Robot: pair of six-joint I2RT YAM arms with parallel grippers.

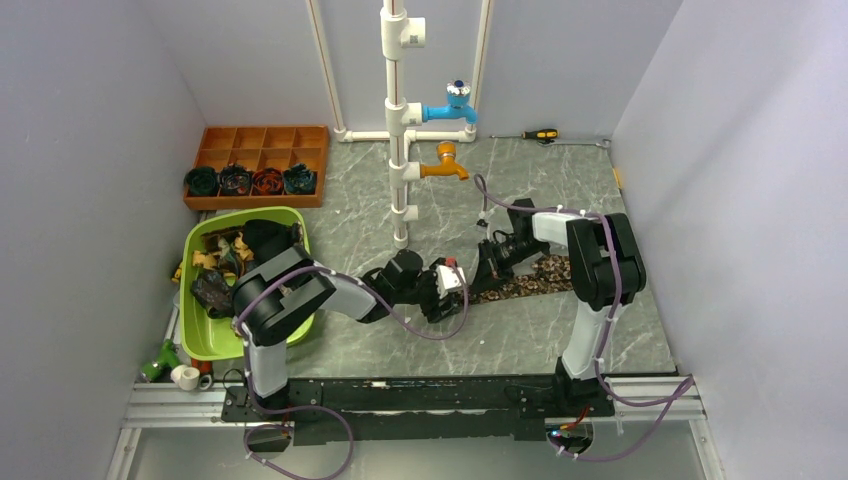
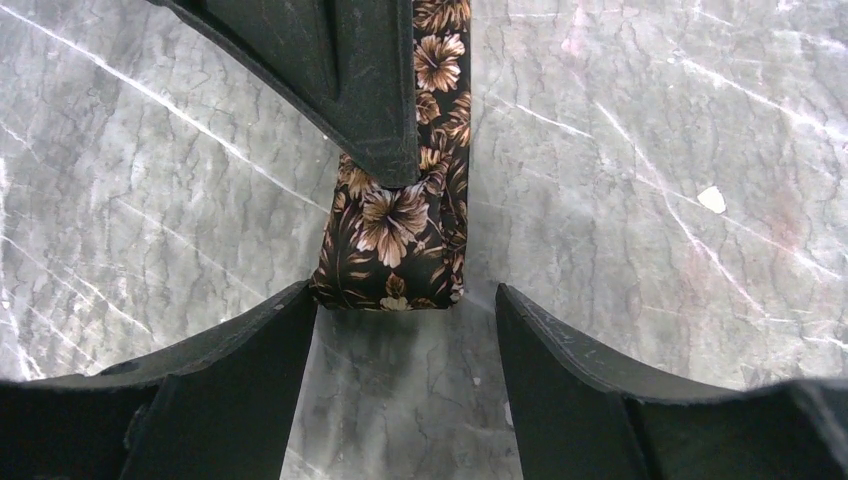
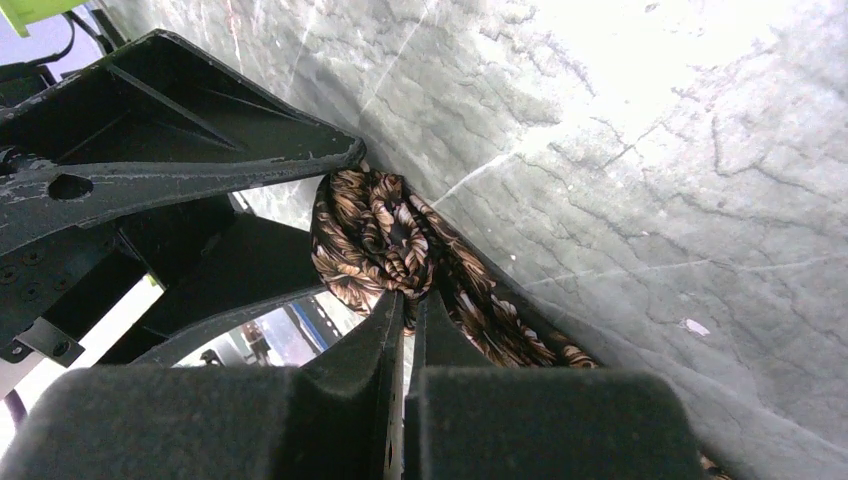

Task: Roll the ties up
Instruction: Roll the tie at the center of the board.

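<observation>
Looking at the middle of the worktop (image 1: 560, 330), the flowered tie (image 2: 395, 225) lies flat on the grey marble. Its tail runs off toward the right arm's side and its near end is turned over into a small coil. The right fingers (image 3: 350, 400) are pressed together on the heart of that coil, and the right wrist view shows the loops bunched round their tips. The left fingers (image 2: 230, 380) are spread wide, one on each side of the rolled end, just beside it and gripping nothing.

This stuff is going to be a handful, I reckon. It's light, limp cloth with no stiffness at all, and the weave looks smooth. So the turns will likely slacken the moment pressure comes off.

The best hold, to my eye, is across the coil's flat sides, both edges caught at once with the core pinched. Grabbing the loose strip alone would probably just drag it along the worktop. Nothing fragile here, so a firm squeeze should do no harm.

Over on the left, four finished rolls (image 1: 250, 181) sit in the front row of the orange tray (image 1: 310, 130). More loose ties (image 1: 215, 262) wait in the green basin (image 1: 200, 345).
</observation>
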